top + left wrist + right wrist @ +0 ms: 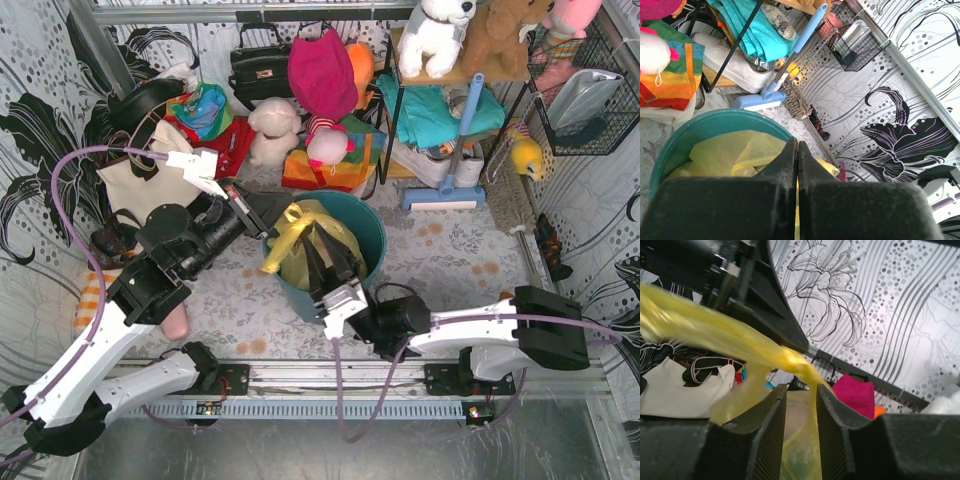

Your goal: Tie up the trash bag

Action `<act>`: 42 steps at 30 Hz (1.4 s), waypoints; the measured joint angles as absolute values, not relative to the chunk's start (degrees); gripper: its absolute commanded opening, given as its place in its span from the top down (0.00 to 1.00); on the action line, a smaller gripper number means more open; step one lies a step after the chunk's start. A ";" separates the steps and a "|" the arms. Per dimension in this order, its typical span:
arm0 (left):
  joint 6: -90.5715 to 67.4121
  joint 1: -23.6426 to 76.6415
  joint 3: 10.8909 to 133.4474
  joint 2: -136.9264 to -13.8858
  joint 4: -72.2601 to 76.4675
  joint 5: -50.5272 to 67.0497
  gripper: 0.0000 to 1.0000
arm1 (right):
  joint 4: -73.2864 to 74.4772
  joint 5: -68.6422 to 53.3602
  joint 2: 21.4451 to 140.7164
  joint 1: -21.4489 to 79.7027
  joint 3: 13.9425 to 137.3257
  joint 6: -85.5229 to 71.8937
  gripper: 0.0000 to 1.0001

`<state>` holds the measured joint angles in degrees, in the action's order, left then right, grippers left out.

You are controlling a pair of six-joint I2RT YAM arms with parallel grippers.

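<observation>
Tightly pressed together, the fingers of the left gripper [798, 150] are seen with a thin sliver of yellow plastic caught in the seam between them, so a corner of the trash bag [735, 150] is judged to be pinched there. Just beyond those fingertips, the rest of the bag is seated inside the teal bin [675, 145], with its top gathered upward.

The right gripper [801, 390] is held with its jaws a little apart. A twisted strand of the bag is drawn down through the gap and lies against the inner face of one finger; it is not yet clamped. Above these fingers the strand is stretched away toward the other arm.

The step in hand is judged to be the forming of a knot from two gathered ears. The strand should be centred in the gap and closed on firmly before any pull is made. Tension should be shared evenly between the two grips so that the thin film is not torn. The bag's body should be left low in the bin while the ears are crossed.
</observation>
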<state>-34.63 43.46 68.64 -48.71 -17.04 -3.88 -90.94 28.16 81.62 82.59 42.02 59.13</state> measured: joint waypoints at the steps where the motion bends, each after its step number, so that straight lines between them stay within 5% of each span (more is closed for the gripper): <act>1: -34.59 43.46 68.64 -48.75 -16.67 -3.84 1.00 | -90.94 28.97 80.38 82.91 41.01 58.81 0.69; 8: -34.20 43.46 68.31 -49.54 -14.83 -2.79 1.00 | -84.42 31.11 69.87 84.97 36.36 52.71 0.66; 23: -34.17 43.46 68.25 -50.50 -12.38 -0.05 1.00 | -41.21 11.33 61.30 85.86 50.28 52.69 0.20; 28: -34.30 43.46 68.25 -50.50 -12.38 0.30 1.00 | -34.17 8.88 63.53 85.97 54.92 61.56 0.25; 42: -34.92 43.46 68.25 -50.50 -12.38 0.89 1.00 | -35.57 11.05 72.10 86.00 57.41 79.85 0.58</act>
<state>-34.92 43.46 68.25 -50.50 -12.38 0.89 -35.57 11.05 72.10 86.00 57.41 79.85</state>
